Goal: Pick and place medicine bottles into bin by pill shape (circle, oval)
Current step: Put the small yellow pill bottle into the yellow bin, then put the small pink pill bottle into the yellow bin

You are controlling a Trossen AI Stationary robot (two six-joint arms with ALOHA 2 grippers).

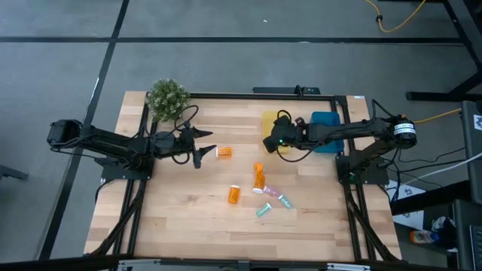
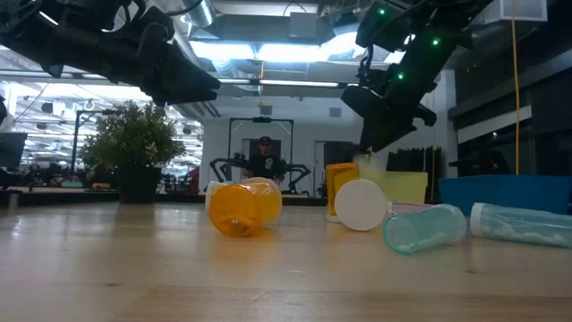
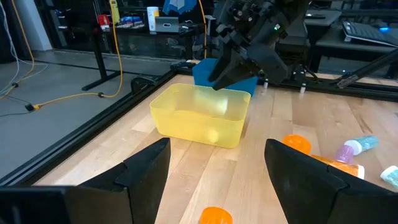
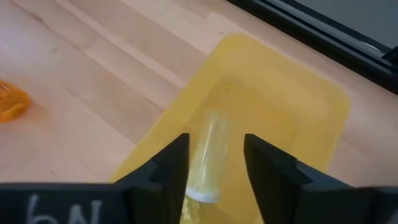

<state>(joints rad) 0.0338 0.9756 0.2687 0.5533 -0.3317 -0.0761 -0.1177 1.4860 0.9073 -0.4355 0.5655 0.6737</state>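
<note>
My right gripper (image 1: pixel 269 143) is open above the yellow bin (image 1: pixel 273 123). A pale clear bottle (image 4: pixel 208 155) lies on the bin's floor below its fingers, and it also shows in the left wrist view (image 3: pixel 211 134). My left gripper (image 1: pixel 203 147) is open and empty above the table, just left of an orange bottle (image 1: pixel 224 152) lying on its side. Several more bottles lie on the table: three orange (image 1: pixel 259 175) (image 1: pixel 235 194), one pink-tinted (image 1: pixel 269 190), and two teal-tinted (image 1: pixel 285 200) (image 1: pixel 263 210).
A blue bin (image 1: pixel 325 129) stands right of the yellow one at the table's far right. A potted plant (image 1: pixel 167 98) stands at the far left corner. A person stands in the room beyond the table (image 2: pixel 264 156).
</note>
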